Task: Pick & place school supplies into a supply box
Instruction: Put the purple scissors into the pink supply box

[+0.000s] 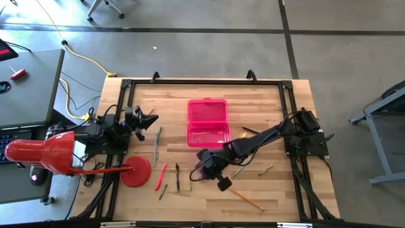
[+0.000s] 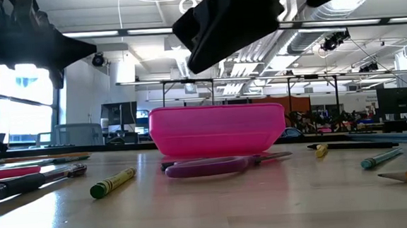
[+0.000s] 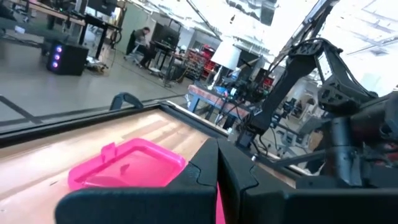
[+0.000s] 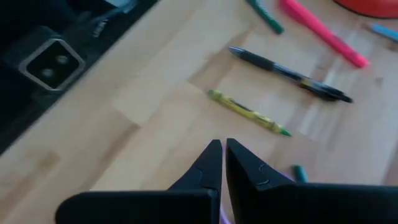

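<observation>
The supply box [image 1: 207,122] is a glossy, translucent pink plastic case with rounded corners, lying open on the pale wood-plank table [image 1: 266,101], its 2 rectangular halves hinged side by side near the table's middle. In the low view the purple-handled scissors [image 2: 224,165] lie flat just in front of its smooth wall, beside a yellow-green crayon [image 2: 113,182].

The right gripper [image 1: 211,166] hangs above the table just in front of the box, its 2 dark wedge-shaped fingers [image 4: 211,163] clenched tip to tip on nothing. Beneath it lie a slim black pen [image 4: 290,74], a pink marker [image 4: 323,33] and the same yellow-green crayon [image 4: 247,112].

The left gripper [image 1: 144,121] waits at the table's left edge, its matte black fingers [image 3: 205,171] pressed together and empty. A thin grey pencil [image 1: 155,145] and a red pen [image 1: 161,175] lie near a round red disc [image 1: 135,171].
</observation>
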Motion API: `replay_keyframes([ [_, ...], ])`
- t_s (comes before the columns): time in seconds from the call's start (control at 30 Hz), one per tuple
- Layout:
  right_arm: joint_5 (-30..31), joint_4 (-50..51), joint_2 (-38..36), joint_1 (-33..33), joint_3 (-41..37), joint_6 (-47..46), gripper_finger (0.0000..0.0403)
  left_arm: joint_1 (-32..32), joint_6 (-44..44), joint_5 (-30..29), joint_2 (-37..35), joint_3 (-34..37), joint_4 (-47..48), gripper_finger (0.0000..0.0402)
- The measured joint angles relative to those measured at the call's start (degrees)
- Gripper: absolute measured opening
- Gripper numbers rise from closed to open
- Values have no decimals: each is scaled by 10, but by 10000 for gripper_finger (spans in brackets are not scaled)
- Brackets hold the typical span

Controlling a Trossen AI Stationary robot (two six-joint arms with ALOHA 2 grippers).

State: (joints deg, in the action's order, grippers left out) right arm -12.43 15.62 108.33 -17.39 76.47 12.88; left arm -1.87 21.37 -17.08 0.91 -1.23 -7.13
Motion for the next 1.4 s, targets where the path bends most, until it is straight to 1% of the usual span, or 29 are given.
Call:
replay_keyframes([
  [0.13, -1, 0, 0, -14, 0, -17, 0, 0, 16, 2, 0, 0, 3, 33],
  [0.23, -2, -3, 0, -19, 0, -29, 0, 0, 40, 15, 0, 0, 20, 33],
  [0.37, 19, -3, 0, -20, 0, -30, 8, 0, 47, 27, 0, 0, 51, 33],
  [0.47, 35, -3, 0, -21, 0, -46, 25, 0, 67, 28, 1, 0, 56, 33],
  [0.6, 34, -4, 0, -25, 0, -82, 59, 0, 79, 35, 1, 0, 58, 33],
  [0.73, 40, -5, 2, -35, 0, -71, 92, 0, 79, 35, 1, 0, 58, 33],
  [0.83, 42, -8, 13, -43, 0, -66, 107, 0, 79, 35, 1, 0, 58, 33],
  [1.0, 71, -8, 44, -46, 0, -65, 108, 0, 79, 35, 1, 0, 59, 33],
  [1.13, 90, -5, 66, -36, -1, -77, 106, 0, 84, 37, 1, 0, 59, 33],
  [1.27, 91, -4, 71, -23, -1, -99, 108, 0, 89, 37, 1, 0, 59, 33],
  [1.4, 79, -3, 72, -14, -1, -99, 108, 0, 89, 37, 1, 0, 59, 33],
])
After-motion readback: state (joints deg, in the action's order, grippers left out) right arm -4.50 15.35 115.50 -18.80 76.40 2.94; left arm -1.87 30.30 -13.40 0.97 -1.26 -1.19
